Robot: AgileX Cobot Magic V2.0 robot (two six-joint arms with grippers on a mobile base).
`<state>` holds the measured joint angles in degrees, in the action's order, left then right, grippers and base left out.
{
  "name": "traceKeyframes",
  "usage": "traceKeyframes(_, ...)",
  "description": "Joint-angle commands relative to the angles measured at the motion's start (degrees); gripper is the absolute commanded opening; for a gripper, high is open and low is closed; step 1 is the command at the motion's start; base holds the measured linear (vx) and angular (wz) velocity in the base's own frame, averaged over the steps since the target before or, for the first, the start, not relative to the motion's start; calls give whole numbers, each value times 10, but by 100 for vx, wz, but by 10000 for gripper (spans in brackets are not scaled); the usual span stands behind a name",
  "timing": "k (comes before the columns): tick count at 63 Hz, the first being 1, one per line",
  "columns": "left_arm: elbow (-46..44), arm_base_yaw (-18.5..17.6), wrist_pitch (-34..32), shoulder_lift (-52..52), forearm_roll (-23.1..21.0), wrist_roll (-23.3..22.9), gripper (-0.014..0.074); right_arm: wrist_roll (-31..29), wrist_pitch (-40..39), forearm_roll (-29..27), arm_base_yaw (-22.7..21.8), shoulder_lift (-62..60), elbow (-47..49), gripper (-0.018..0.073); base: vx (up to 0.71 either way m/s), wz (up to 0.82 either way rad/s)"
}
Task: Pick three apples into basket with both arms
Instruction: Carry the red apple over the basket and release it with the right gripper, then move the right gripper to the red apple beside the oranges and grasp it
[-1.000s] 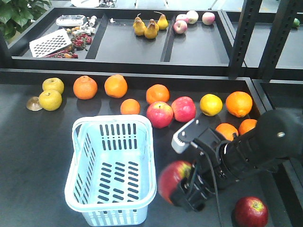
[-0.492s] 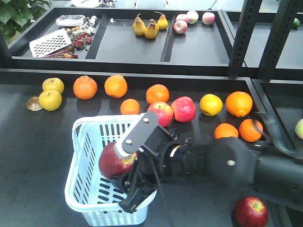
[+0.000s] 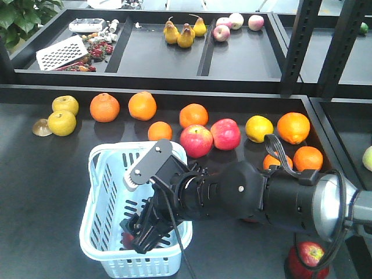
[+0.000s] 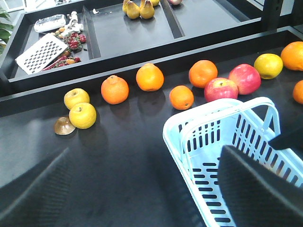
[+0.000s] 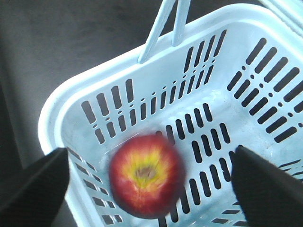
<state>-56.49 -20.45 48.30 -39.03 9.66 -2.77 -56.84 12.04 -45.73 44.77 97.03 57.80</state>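
Dark tabletop (image 3: 46, 180), right arm (image 3: 250, 197) stretched over basket (image 3: 100, 195), claw (image 3: 141, 232) spread above apple (image 5: 147, 179)

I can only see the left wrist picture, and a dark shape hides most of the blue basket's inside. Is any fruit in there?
Observer: Yes. The right wrist view shows one red apple with a yellow centre inside the basket. The apple is blurred.
Visitor: Is the robot holding it?
Observer: No. The right gripper is open. Its fingers are spread wide on either side, clear of the apple.
Visitor: Any more dark apples outside the basket?
Observer: The front view shows a second apple on the table at the near right, just below the right arm.
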Motion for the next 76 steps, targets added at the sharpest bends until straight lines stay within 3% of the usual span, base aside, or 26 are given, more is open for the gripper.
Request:
traceKeyframes(1, -16, 1, -35, 0, 1, -6, 590, -5, -22, -7, -1, -23, 19, 729, 0, 0)
traceKeyframes(23, -16, 1, -35, 0, 1, -6, 590, -1, 50, 2, -21, -82, 19, 705, 0, 0)
traceKeyframes(31, -16, 1, -35, 0, 1, -6, 590, 45, 118, 33, -82, -112, 19, 700, 0, 0)
traceKeyframes(44, -16, 1, -35, 0, 1, -6, 590, 172, 193, 204, -214, -133, 19, 689, 0, 0)
traceKeyframes(49, -16, 1, -35, 0, 1, -6, 590, 203, 194, 243, -262, -125, 19, 688, 0, 0)
traceKeyframes(59, -16, 1, -35, 0, 1, -6, 590, 209, 178, 249, -329, -88, 19, 685, 0, 0)
traceKeyframes(76, -16, 1, -35, 0, 1, -6, 590, 213, 104, 250, -345, 5, 19, 680, 0, 0)
